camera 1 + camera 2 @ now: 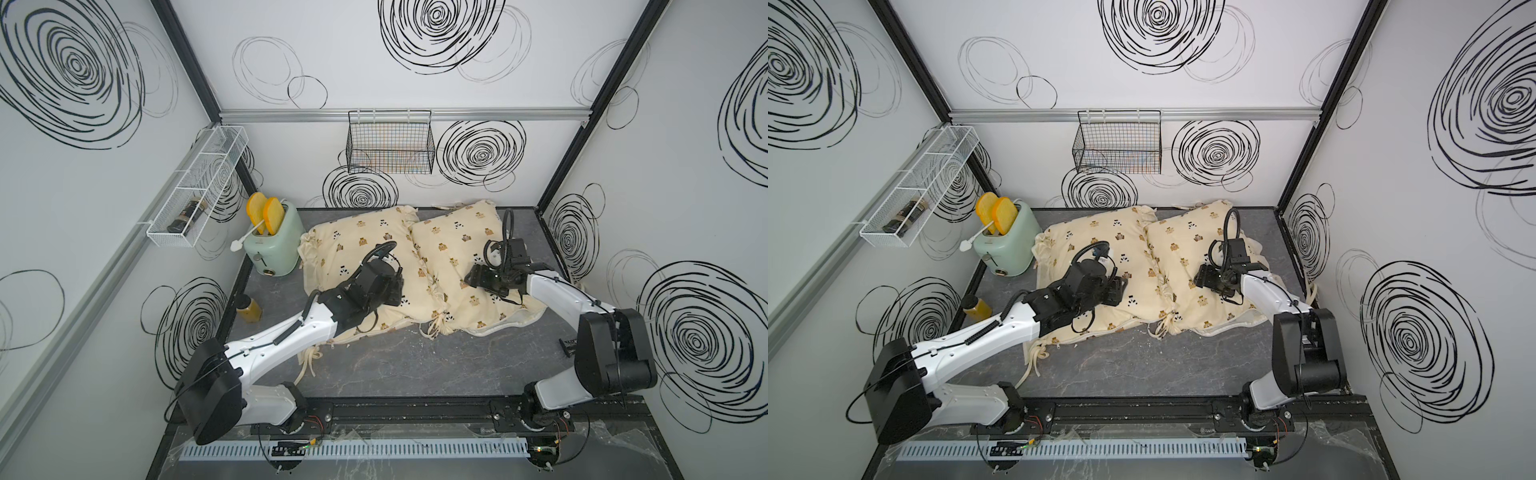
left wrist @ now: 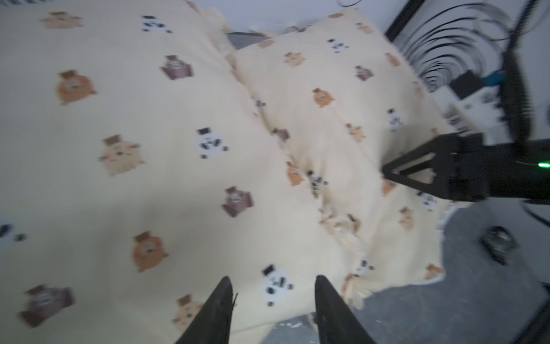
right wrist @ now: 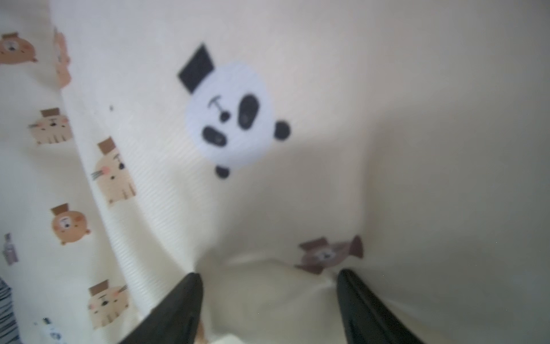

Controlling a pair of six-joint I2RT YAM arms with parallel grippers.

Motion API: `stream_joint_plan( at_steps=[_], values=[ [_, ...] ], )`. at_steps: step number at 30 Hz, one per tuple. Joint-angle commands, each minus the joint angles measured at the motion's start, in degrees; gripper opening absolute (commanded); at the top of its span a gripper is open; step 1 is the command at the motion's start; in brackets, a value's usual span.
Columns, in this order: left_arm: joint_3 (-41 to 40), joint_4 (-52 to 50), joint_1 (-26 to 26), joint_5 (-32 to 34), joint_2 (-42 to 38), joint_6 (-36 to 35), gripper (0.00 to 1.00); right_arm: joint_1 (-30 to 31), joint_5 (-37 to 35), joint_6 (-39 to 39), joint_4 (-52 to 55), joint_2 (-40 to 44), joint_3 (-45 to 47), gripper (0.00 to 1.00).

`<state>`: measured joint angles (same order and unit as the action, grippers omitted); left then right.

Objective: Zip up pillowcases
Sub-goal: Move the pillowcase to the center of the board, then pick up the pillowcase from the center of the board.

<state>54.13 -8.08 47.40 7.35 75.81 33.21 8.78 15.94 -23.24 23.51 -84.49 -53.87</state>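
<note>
Two cream-yellow pillowcases printed with bears and pandas lie side by side on the dark table, the left one [image 1: 349, 257] [image 1: 1075, 249] and the right one [image 1: 453, 245] [image 1: 1187, 245]. My left gripper [image 1: 397, 291] [image 1: 1121, 291] hovers over the left pillowcase [image 2: 148, 149] near its front right part. In the left wrist view it [image 2: 273, 280] is open, with a panda print and the case's front edge showing in the gap. My right gripper [image 1: 471, 276] [image 1: 1200, 278] [image 3: 268, 274] is open, its tips pressed into the right pillowcase [image 3: 387, 89], which puckers between them.
A mint-green toaster [image 1: 274, 241] with two orange toast slices stands just left of the pillows. A yellow bottle [image 1: 249, 309] sits at the table's left edge. A white wire shelf [image 1: 195, 191] and a black wire basket [image 1: 390, 141] hang on the walls. A small black item [image 1: 567, 345] lies beside the right arm.
</note>
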Motion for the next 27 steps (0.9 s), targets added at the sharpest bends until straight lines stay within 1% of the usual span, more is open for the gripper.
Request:
stream_joint_plan(
  at_steps=[1, 3, 4, 5, 6, 8, 10, 14, 16, 17, 18, 19, 20, 22, 24, 27],
  values=[
    [-2.7, 9.3, 4.2, -11.5, 5.3, 12.9, 0.41, -1.1, 3.0, 0.8, 7.7, 5.5, -2.5, 0.89],
    [-5.1, 18.6, 5.1, -15.8, 9.1, 19.8, 0.24, -2.0, 5.0, 1.1, 9.4, 7.9, -2.2, 0.91],
    [-5.9, 22.4, 5.4, -17.7, 10.7, 22.1, 0.19, -2.4, 6.2, 1.2, 9.8, 8.9, -1.7, 0.91],
    [-6.3, 25.8, 5.8, -19.0, 12.6, 23.9, 0.17, -3.1, 7.5, 1.4, 10.2, 9.8, -0.9, 0.91],
    [-5.6, 27.2, 6.2, -20.0, 14.6, 24.4, 0.14, -3.8, 8.6, 1.7, 10.6, 10.6, -0.1, 0.89],
    [-2.4, 25.7, 7.6, -19.4, 18.3, 23.6, 0.12, -4.5, 9.6, 2.2, 11.2, 11.8, 0.7, 0.86],
    [-0.8, 28.1, 8.5, -20.7, 21.8, 25.7, 0.12, -5.3, 10.4, 2.6, 12.2, 13.3, 0.7, 0.82],
    [-3.9, 44.9, 9.6, -25.8, 29.0, 38.6, 0.21, -5.7, 12.4, 2.7, 12.6, 17.5, 0.7, 0.77],
    [-4.7, 47.2, 10.6, -25.2, 30.4, 41.4, 0.26, -5.7, 13.3, 3.1, 12.0, 19.3, 1.2, 0.77],
    [-4.6, 46.9, 11.1, -24.6, 30.7, 41.7, 0.33, -5.7, 13.5, 3.3, 11.7, 20.1, 1.5, 0.76],
    [-4.3, 46.7, 11.5, -24.2, 31.2, 41.9, 0.48, -5.8, 13.5, 3.4, 11.4, 20.8, 1.8, 0.76],
    [-3.8, 46.8, 11.8, -24.1, 32.1, 42.3, 0.60, -5.8, 13.6, 3.4, 11.3, 21.3, 2.1, 0.76],
    [-3.1, 47.1, 12.0, -24.0, 32.9, 42.5, 0.67, -5.8, 13.7, 3.3, 11.1, 21.5, 2.4, 0.75],
    [-2.0, 47.5, 12.2, -23.4, 35.0, 43.8, 0.83, -5.8, 14.0, 3.4, 11.1, 21.6, 2.7, 0.75],
    [-2.5, 49.3, 12.1, -22.2, 36.3, 45.8, 0.88, -5.8, 14.3, 3.6, 11.7, 21.5, 2.6, 0.75],
    [-2.7, 50.2, 12.0, -20.9, 37.9, 47.4, 0.89, -6.0, 14.5, 3.9, 11.8, 21.9, 3.0, 0.75]
  ],
)
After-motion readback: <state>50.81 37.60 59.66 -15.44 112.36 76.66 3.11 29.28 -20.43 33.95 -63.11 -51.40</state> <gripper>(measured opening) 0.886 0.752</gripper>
